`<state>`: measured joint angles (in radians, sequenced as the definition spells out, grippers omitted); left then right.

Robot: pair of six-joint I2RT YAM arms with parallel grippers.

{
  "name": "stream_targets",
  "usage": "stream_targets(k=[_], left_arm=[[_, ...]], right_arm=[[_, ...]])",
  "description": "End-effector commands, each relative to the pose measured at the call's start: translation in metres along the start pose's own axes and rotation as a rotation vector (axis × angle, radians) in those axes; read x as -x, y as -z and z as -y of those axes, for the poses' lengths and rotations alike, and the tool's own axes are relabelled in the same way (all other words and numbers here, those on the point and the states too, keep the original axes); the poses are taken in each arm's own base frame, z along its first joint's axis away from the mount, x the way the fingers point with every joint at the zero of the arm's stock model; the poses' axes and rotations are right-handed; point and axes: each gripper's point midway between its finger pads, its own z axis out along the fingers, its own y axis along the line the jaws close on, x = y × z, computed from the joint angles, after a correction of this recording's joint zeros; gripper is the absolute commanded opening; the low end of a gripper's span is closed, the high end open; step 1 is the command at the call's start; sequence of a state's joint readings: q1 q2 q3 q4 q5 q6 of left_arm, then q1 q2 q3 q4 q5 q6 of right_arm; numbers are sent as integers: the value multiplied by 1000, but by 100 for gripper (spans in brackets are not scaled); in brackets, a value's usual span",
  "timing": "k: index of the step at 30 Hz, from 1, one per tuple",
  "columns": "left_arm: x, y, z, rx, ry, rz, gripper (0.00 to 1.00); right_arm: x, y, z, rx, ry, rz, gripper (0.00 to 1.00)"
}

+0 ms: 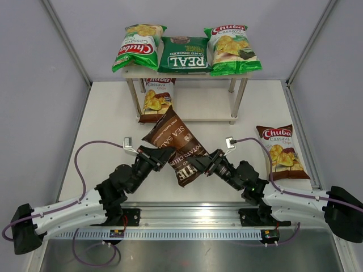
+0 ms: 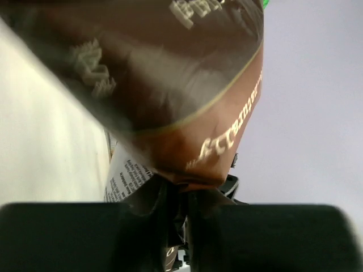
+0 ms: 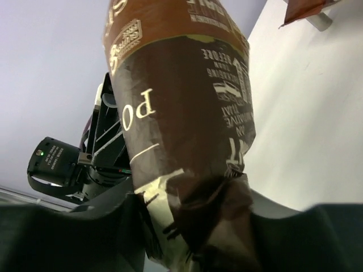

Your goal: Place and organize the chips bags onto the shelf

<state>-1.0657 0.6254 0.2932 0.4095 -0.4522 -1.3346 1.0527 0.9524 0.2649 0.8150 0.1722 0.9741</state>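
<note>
Kettle chips bag [image 1: 173,143] is up off the table [image 1: 113,113] near the front edge, my left claw [image 1: 163,158] clamped on its left edge and right claw [image 1: 199,164] closing on its lower right edge.

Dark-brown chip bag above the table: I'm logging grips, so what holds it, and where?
The left claw pinches the dark-brown glossy Kettle chip bag at its left edge, and the right claw is closing on its crumpled near-right edge.
</note>
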Motion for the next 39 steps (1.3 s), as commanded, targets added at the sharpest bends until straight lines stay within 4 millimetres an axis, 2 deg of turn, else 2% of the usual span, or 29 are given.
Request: stream_targets(k=[1,2,3,4,5,6,10,11,12,13,15,16,17,18,19,21,22,23,24,25,27,28,31,32,33,35,36,37,39], left_arm=[[-13,6,33,-60,-22,-97,21],[-7,6,33,-47,-50,-75,30],[-1,7,41,-49,-95,-56,34],[1,8,33,-6,-138,-55,38],[8,8,33,11,-167,-27,46],[15,10,39,11,-189,-6,47],[42,11,20,123,-351,63,51],[46,11,17,143,-367,66,51],[52,11,15,159,-409,69,54],[59,10,10,196,-439,61,57],[62,8,10,215,-495,26,63],[67,7,-4,273,-567,1,68],[66,7,8,256,-588,-30,73],[67,8,7,265,-649,-52,77],[67,12,3,300,-681,-80,85],[70,15,17,297,-728,-102,92],[71,22,10,334,-778,-132,94],[75,26,12,346,-801,-133,99],[80,30,25,332,-844,-129,99],[84,39,17,386,-877,-150,99],[93,49,27,406,-931,-153,99],[94,58,20,445,-958,-188,99],[97,76,22,470,-1040,-260,99],[98,79,22,473,-1058,-275,99],[101,86,20,483,-1093,-287,99],[105,92,20,480,-1124,-283,99],[109,95,25,452,-1144,-254,99],[109,96,15,460,-1157,-255,99],[110,93,16,420,-1170,-215,99]], right_arm=[[24,4,-37,140,11,92,46],[27,8,-39,146,14,101,37],[26,9,-32,113,21,95,33],[26,10,-31,105,25,93,28],[30,13,-34,111,29,103,27],[32,15,-32,100,32,111,22],[35,22,-22,42,41,118,20],[39,23,-25,37,25,130,20],[46,23,-19,-7,9,162,20],[44,24,-6,-67,10,156,20],[56,25,-2,-110,-12,212,20],[56,25,5,-146,-8,215,19],[62,24,2,-156,-14,236,19],[72,23,10,-194,-12,268,18],[77,20,10,-199,-21,281,18],[83,10,12,-202,-59,269,17],[94,6,11,-193,-69,296,17],[97,-2,10,-192,-62,296,17],[100,-6,7,-184,-53,302,17],[108,-9,6,-190,-45,322,16],[122,-19,7,-213,-32,362,17],[136,-24,16,-238,-50,403,17],[158,-32,23,-234,-89,463,16],[165,-38,35,-259,-93,485,16],[173,-42,33,-241,-91,504,16],[184,-55,46,-268,-82,515,16],[189,-60,45,-249,-86,522,16],[193,-70,55,-261,-94,521,16],[204,-77,60,-245,-105,538,16]])
